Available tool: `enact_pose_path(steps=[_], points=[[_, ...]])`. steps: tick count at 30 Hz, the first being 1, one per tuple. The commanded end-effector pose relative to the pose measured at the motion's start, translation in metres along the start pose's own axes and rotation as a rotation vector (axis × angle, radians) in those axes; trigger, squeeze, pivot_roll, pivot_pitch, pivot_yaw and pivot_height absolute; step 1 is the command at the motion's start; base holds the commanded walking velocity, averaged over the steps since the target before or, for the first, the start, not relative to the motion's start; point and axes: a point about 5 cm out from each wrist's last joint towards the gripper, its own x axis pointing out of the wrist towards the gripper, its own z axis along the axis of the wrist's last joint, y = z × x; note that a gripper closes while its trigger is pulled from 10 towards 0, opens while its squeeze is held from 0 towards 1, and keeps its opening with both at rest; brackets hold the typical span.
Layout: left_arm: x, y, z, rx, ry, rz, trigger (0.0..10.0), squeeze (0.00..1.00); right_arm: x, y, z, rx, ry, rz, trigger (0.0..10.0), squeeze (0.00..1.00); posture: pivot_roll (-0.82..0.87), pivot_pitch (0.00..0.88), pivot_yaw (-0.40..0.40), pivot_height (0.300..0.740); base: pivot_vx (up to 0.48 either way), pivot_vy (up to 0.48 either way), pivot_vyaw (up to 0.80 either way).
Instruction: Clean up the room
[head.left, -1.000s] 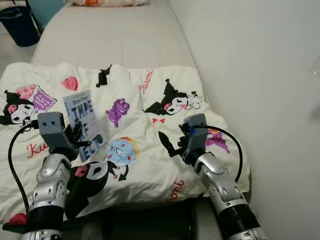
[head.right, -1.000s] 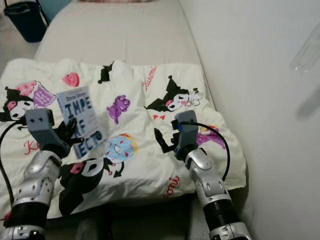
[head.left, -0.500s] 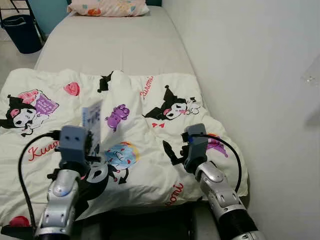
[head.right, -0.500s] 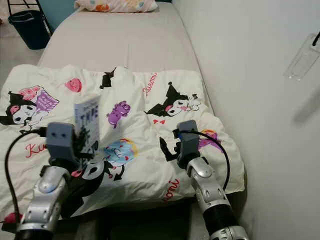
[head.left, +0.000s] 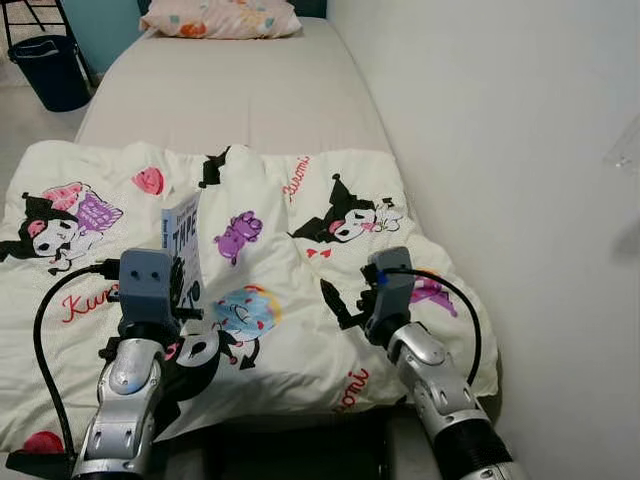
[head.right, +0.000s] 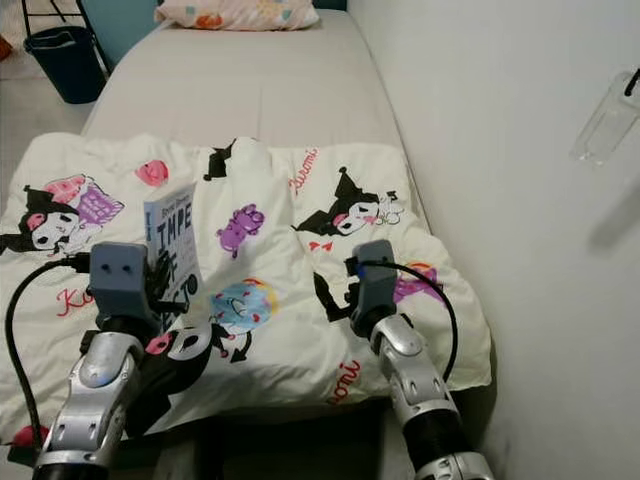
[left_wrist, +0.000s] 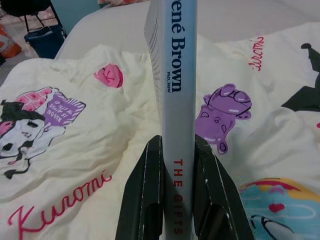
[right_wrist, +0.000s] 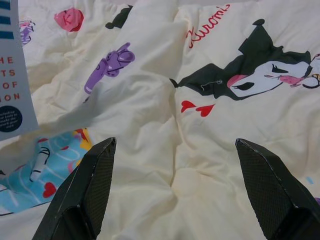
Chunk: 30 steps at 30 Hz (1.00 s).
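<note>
The left gripper (left_wrist: 177, 185) clamps a book (left_wrist: 175, 75) upright by its spine between both fingers, while the right gripper (right_wrist: 175, 195) hovers spread wide above the blanket (right_wrist: 200, 140).

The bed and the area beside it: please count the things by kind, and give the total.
Book, held upright in the left gripper: 1
Printed comforter: 1
Pillow: 1
Dark bin on the floor: 1
Total: 4
The right gripper hangs open over the comforter, holding nothing.
</note>
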Motion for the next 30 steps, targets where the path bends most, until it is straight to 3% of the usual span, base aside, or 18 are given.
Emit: enact_pose_path(steps=[1, 9, 17, 30], points=[[-0.003, -0.001, 0.002, 0.0, -0.01, -0.001, 10.0, 0.0, 0.0, 0.001, -0.001, 0.006, -0.005, 0.004, 10.0, 0.0, 0.01, 0.164, -0.01, 0.615, 0.0, 0.0, 0.0], [-0.003, -0.002, 0.001, 0.006, -0.011, -0.002, 10.0, 0.0, 0.0, 0.001, 0.0, 0.006, -0.011, 0.009, 10.0, 0.0, 0.01, 0.165, -0.007, 0.635, 0.0, 0.0, 0.0], [-0.008, -0.01, -0.004, -0.084, 0.038, -0.03, 10.0, 0.0, -0.002, 0.005, -0.001, 0.018, -0.025, 0.037, 10.0, 0.0, 0.01, 0.166, 0.0, 0.635, 0.0, 0.0, 0.0], [-0.009, -0.012, -0.005, -0.045, 0.046, -0.066, 10.0, 0.0, -0.003, 0.003, -0.002, 0.016, -0.029, 0.022, 10.0, 0.0, 0.01, 0.163, 0.01, 0.635, 0.0, 0.0, 0.0]])
